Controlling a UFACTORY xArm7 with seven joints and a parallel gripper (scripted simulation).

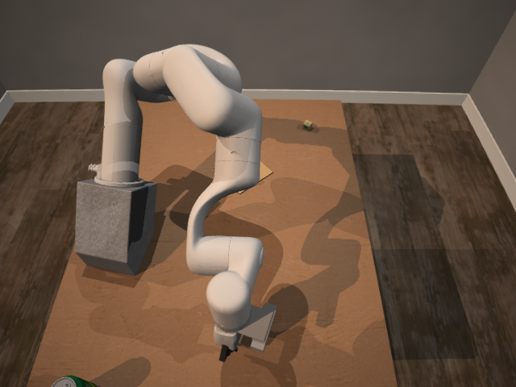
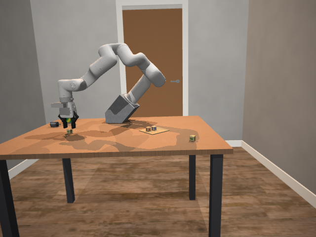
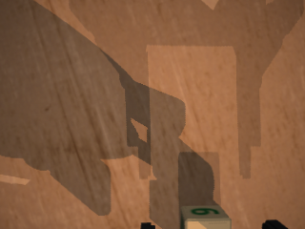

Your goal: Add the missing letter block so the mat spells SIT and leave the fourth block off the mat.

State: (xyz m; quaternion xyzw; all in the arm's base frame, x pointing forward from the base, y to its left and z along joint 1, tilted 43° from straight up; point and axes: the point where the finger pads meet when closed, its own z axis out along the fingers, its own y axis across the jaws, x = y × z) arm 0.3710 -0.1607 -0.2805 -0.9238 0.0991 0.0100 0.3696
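Here, pale cube block [image 3: 206, 218] with green top mark, fingers apart above it, empty.

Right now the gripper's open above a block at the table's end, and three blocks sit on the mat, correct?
Not quite. The gripper is open above a block, but the mat holds only two blocks, one beside the other, not three. The exterior view shows it.
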